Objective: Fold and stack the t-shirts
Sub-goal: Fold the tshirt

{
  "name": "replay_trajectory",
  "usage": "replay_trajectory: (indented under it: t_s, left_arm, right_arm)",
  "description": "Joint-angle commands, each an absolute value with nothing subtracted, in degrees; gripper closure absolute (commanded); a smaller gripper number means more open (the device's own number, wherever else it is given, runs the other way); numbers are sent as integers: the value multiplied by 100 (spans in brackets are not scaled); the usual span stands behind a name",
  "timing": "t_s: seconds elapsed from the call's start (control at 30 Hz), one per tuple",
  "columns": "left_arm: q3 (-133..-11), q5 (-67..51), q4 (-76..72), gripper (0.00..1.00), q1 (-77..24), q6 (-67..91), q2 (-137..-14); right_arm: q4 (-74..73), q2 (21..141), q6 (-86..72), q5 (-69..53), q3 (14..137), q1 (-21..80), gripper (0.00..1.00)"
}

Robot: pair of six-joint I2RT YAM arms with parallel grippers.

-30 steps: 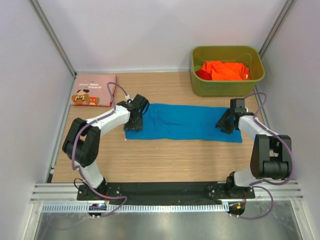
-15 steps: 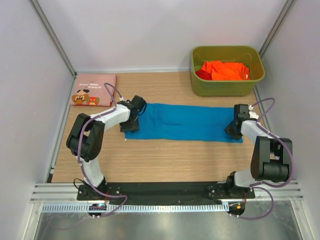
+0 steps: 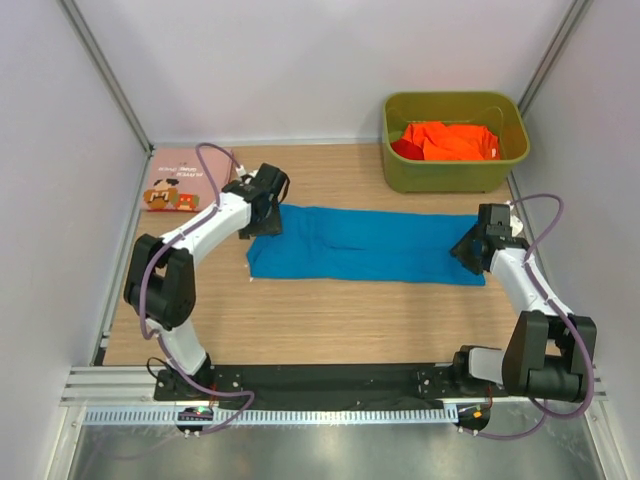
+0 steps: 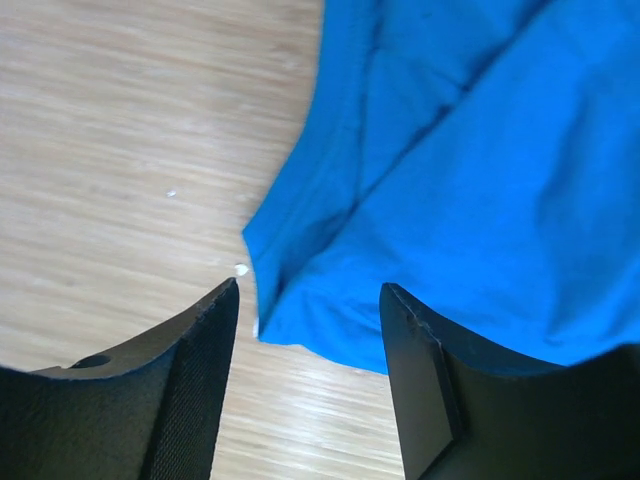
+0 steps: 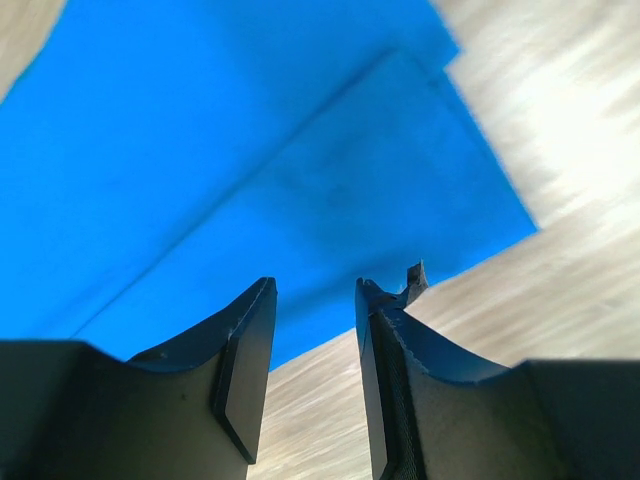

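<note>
Top view: blue t-shirt (image 3: 365, 245) lying across the middle of the wooden surface (image 3: 330, 315), folded lengthwise into a long strip; left fingers (image 3: 263, 225) hovering at its left end, right fingers (image 3: 466, 250) at its right end; pink printed t-shirt (image 3: 185, 180) sitting folded in the far-left corner, well apart from the blue one; olive bin (image 3: 450, 180) at far right holding an orange t-shirt (image 3: 450, 140) and a red t-shirt (image 3: 403, 149), both crumpled and unfolded.

Left wrist view: fingers (image 4: 195, 380) standing apart, nothing between them; corner of the blue t-shirt (image 4: 480, 200) lying flat below with a layered hem edge showing; bare wood to the left.

Right wrist view: fingers (image 5: 245, 370) standing apart with a narrower gap, gripping nothing; the blue strip's corner (image 5: 300, 180) lying below, a fold line running across it; wood blurred.

Judgement: the lengthwise fold is looking done, and the crosswise fold of the blue shirt is the step in hand; neither arm is holding cloth. Next move is likely calling for one set of fingers to drop onto an end, pinch all layers at the corner together, and carry that end over toward the other; risk of catching only the top layer and spoiling the fold. After that, the shirt is going onto the pink one; two shirts are waiting in the bin.
</note>
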State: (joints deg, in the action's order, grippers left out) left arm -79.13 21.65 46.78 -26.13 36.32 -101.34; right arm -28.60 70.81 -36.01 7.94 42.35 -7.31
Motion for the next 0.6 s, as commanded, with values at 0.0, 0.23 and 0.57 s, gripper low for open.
replay_trajectory:
  t_s: [0.0,0.23,0.57]
  left_arm:
    - [-7936,1548,4070,40,-2601,3314,-10028]
    - [-8490,1116,3858,54,-2487,3076,-10977]
    - [-9720,1300,4332,67,-2136,2971,-12436]
  right_arm:
    - [-2628,7224,-3217,-139,4657,-669,55]
    - [-2689,6768,-3155,-158,4790,-589,54]
    - [-3348,6154,-3120,-272,5370,-589,54]
